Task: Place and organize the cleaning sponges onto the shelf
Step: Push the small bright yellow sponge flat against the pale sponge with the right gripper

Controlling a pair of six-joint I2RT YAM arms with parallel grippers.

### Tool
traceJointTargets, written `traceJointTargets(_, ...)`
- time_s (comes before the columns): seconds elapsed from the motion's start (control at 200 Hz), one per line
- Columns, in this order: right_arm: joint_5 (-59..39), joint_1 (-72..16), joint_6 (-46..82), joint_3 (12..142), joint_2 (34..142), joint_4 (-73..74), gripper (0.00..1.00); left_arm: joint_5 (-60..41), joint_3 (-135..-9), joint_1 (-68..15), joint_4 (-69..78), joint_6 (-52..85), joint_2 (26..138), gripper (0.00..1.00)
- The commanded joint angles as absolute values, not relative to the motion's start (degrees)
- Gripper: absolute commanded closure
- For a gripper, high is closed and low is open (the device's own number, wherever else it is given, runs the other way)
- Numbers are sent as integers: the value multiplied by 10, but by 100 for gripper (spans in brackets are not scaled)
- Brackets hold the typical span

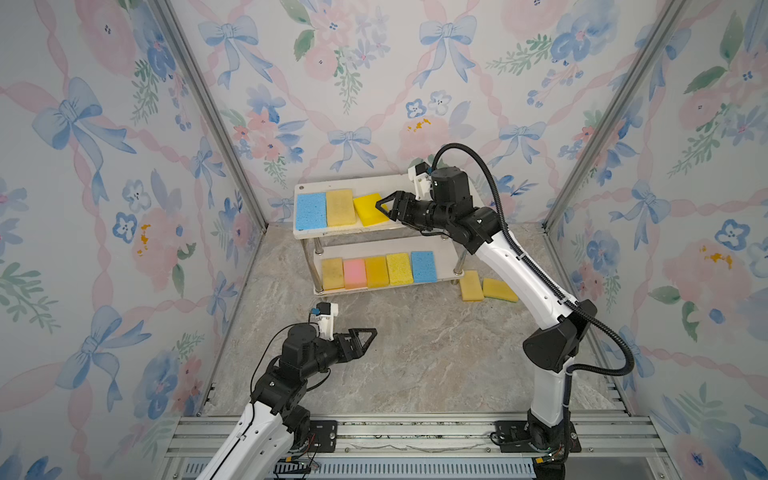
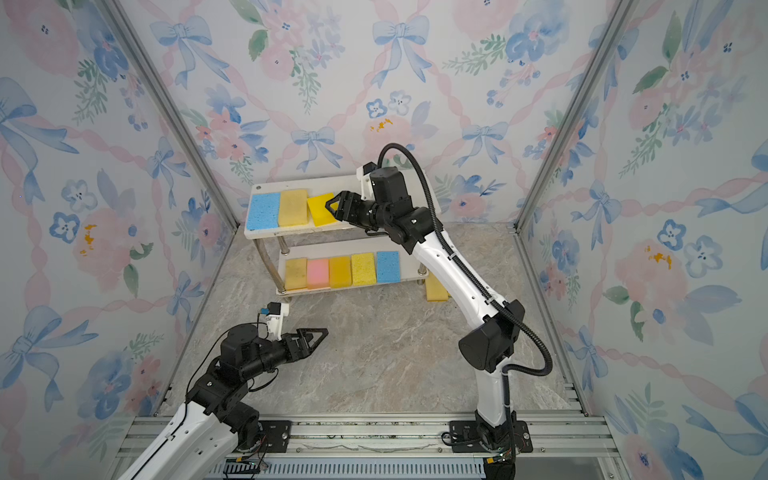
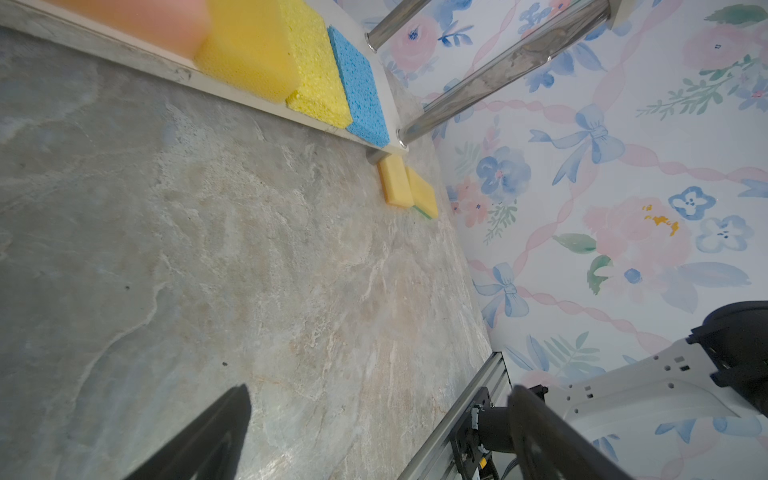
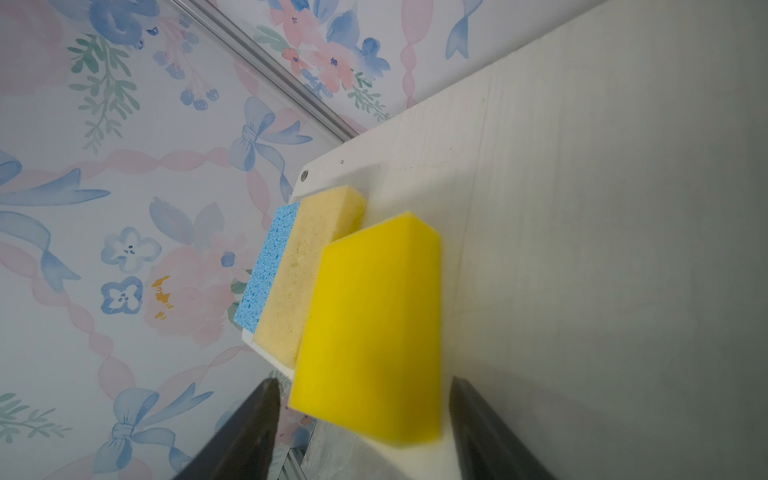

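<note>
Desk (image 1: 415,365) of grey marble bears the shelf (image 1: 365,183) at its back. Right jaws stand released on either side of a bright yellow sponge (image 4: 374,324), which lies askew on the top board beside a pale yellow sponge (image 1: 340,207) and a blue sponge (image 1: 311,210). Left jaws hang spread and empty over the desk. Five sponges (image 1: 377,272) line the lower board; two yellow sponges (image 1: 471,286) lie on the desk just right of the shelf.

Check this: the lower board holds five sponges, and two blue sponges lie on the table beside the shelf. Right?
Not blue: the two sponges on the table are yellow, as a top view shows. The lower board does hold five.
</note>
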State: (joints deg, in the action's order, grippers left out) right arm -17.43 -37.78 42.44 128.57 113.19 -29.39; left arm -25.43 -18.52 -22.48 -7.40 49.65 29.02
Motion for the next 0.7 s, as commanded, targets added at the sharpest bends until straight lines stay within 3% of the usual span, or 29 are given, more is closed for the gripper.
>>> traceJointTargets(0.0,-185,-386,431,1305,1143,-294,32,-261,-183,-221,-75,485,283,2)
traceJointTargets(0.69,-185,-400,434,1303,1138,-293,32,-261,-182,-220,-74,485,280,2)
